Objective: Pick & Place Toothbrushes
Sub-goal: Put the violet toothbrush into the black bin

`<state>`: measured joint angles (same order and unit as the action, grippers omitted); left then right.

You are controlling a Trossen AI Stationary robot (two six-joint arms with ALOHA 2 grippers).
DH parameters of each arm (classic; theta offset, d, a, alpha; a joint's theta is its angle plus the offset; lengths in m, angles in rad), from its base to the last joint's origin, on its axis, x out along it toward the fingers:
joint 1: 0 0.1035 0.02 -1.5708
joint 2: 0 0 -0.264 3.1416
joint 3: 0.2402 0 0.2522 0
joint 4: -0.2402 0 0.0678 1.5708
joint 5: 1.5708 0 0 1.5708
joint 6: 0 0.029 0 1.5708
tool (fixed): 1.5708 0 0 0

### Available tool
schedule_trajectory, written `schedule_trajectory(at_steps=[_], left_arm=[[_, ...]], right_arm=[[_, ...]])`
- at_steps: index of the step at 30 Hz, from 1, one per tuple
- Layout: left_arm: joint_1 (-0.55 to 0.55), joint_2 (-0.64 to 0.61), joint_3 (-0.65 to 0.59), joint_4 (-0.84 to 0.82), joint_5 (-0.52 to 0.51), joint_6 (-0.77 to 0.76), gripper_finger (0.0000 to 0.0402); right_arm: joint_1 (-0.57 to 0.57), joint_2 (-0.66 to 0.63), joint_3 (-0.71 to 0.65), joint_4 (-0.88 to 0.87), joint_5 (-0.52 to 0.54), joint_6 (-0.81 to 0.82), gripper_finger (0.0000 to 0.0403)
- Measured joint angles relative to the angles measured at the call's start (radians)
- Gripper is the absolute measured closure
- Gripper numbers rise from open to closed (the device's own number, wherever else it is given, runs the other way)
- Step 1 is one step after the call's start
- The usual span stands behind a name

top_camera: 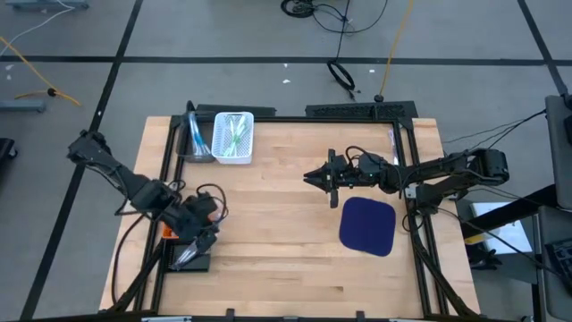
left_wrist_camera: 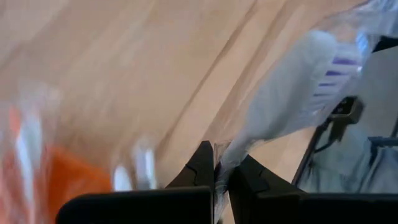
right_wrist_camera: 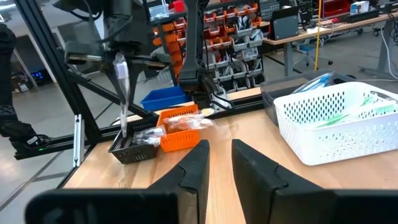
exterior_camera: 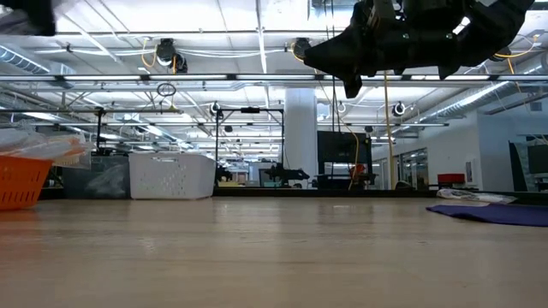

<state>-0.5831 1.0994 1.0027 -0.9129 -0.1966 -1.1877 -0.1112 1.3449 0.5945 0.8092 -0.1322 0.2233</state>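
Toothbrushes (top_camera: pixel 233 134) lay in the white basket (top_camera: pixel 234 158), well away from the right gripper (right_wrist_camera: pixel 215 163), which hovered slightly parted, empty; left gripper (left_wrist_camera: pixel 216 176) pinched a wrapped toothbrush (left_wrist_camera: pixel 292 87).

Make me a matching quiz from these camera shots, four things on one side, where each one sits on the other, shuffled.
Things:
1. white basket
2. dark blue mat
3. orange bin
4. right claw

Places:
A. table's left edge, under the left arm
B. above the table's middle, holding nothing
C. far side of the table, with green sticks inside
D. flat on the table, right of centre

Pairs: 1-C, 2-D, 3-A, 4-B
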Motion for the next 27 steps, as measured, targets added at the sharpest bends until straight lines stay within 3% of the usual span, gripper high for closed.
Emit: schedule_trajectory(at_steps=[11, 18, 27], left_arm=[[-0.168, 0.007, 0.000, -0.154, 0.044, -0.301, 0.0394], [-0.240, 0.079, 0.000, -0.277, 0.115, -0.455, 0.0384], [-0.273, 0.163, 0.000, -0.311, 0.152, -0.473, 0.0394]], right_arm=[[0.002, 0.000, 0.000, -0.036, 0.000, 0.000, 0.0342], [0.002, 0.000, 0.000, -0.036, 0.000, 0.000, 0.0342], [0.002, 0.000, 0.000, -0.039, 0.000, 0.000, 0.0342]])
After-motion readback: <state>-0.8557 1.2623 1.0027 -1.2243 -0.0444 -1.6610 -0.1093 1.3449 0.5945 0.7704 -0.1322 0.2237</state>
